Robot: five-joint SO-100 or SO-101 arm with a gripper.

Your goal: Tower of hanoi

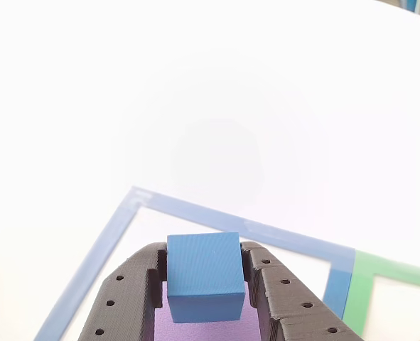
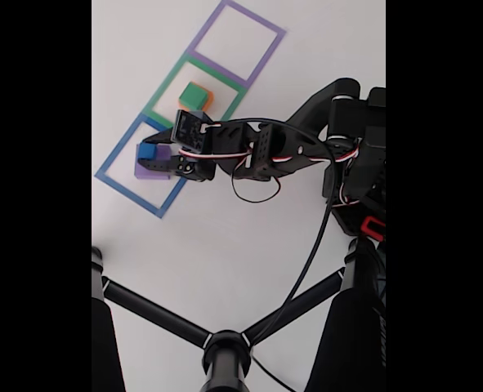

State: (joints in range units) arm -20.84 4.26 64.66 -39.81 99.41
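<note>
Blocks first, going left to right in the fixed view: the blue block (image 2: 146, 152) was sitting over the purple block (image 2: 154, 162) inside the blue taped square (image 2: 110, 180) on the white desk (image 2: 225, 237). Hand (image 2: 149, 153) was clamped on the blue one, and the closer view showed both black fingers (image 1: 128, 295) pressed flat against its side faces (image 1: 204, 273), with purple peeking out underneath (image 1: 202, 328). Couldn't tell if blue was resting on purple or just above it. Further right, the green block (image 2: 192, 95) sat stacked on the orange one (image 2: 206, 101) in the green taped square (image 2: 166, 83), and the purple taped square (image 2: 266, 53) was beyond that.

My guess on handling: these look like light, stiff printed plastic, matte so not too slippery. Squeezing the flat opposite sides mid-height, like it was doing, seemed the safest grip; a corner hold would probably twist it.
</note>
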